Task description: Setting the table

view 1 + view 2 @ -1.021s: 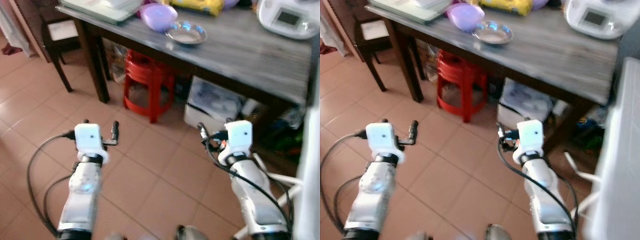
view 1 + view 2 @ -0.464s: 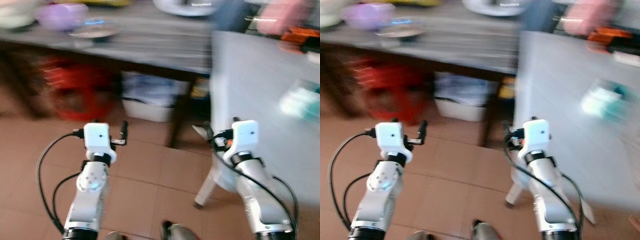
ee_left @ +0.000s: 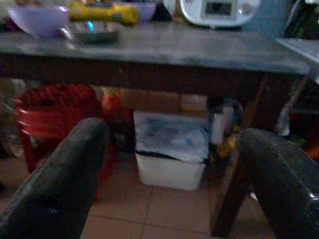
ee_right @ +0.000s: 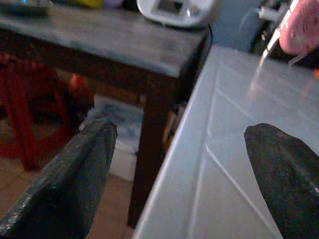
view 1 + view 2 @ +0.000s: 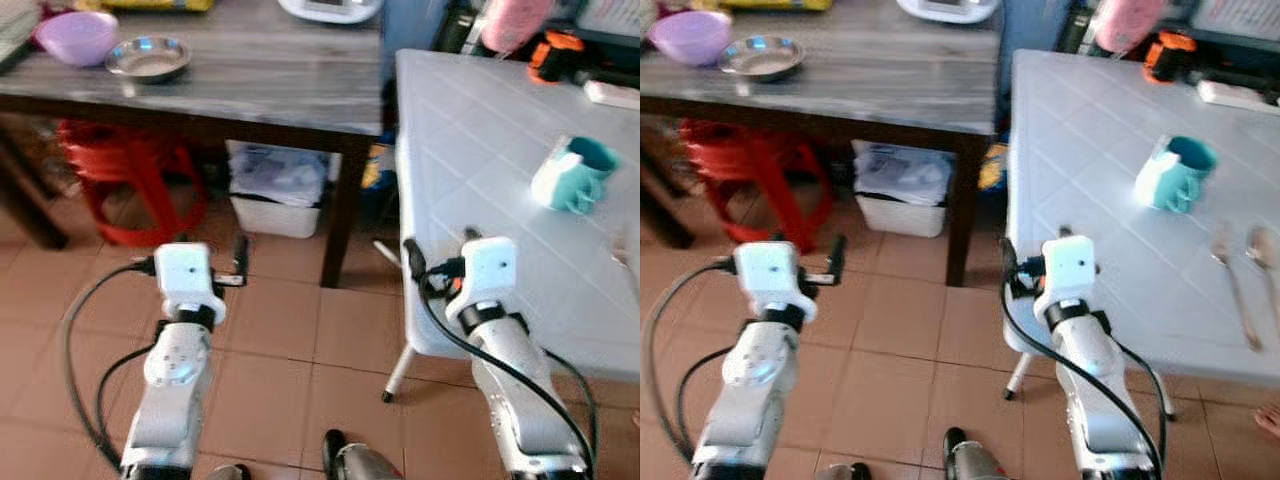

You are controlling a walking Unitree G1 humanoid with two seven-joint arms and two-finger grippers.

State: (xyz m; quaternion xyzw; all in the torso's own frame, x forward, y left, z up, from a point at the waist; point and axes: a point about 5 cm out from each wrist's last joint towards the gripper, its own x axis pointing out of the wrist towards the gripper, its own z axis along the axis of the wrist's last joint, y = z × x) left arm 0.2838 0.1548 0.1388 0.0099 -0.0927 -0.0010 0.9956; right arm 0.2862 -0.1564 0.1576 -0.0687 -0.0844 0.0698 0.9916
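Two tables ahead; approach step, nothing carried.
Left gripper (image 3: 164, 174) and right gripper (image 4: 184, 169): jaws released, empty. Mug (image 5: 1175, 173) at 1 o'clock, cutlery (image 5: 1238, 275) beside; reach next.

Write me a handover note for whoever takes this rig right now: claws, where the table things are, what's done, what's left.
Left claw: open, empty, held over the tiled floor facing the dark wooden table.
Right claw: open, empty, at the near edge of the white table.
On the white table: teal mug, plus a fork and a spoon lying side by side.
On the dark table: steel bowl and purple bowl.
Done: nothing placed yet.
Left: probably bring the bowls across; nothing is held yet.
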